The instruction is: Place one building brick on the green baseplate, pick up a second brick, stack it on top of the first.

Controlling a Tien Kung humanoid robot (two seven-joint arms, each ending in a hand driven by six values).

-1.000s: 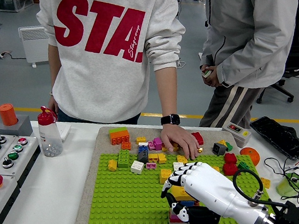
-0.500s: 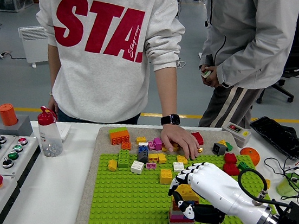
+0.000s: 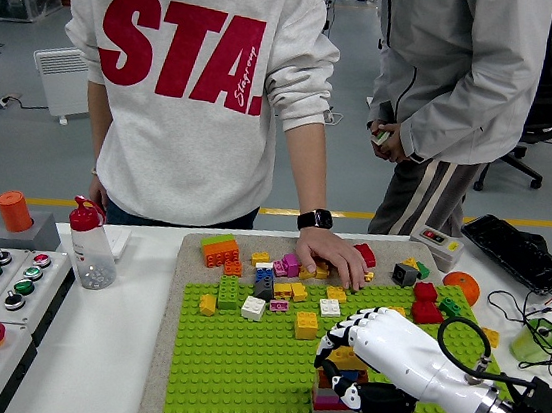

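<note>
Stacking now: my white right hand is curled around a yellow plastic brick, seating it on the small brick stack at the green studded baseplate's five o'clock; next I judge a firm downward press, then release.

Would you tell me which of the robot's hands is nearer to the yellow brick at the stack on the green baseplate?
Right. The right hand curls around the yellow brick on the green baseplate; the left hand is out of view.
</note>
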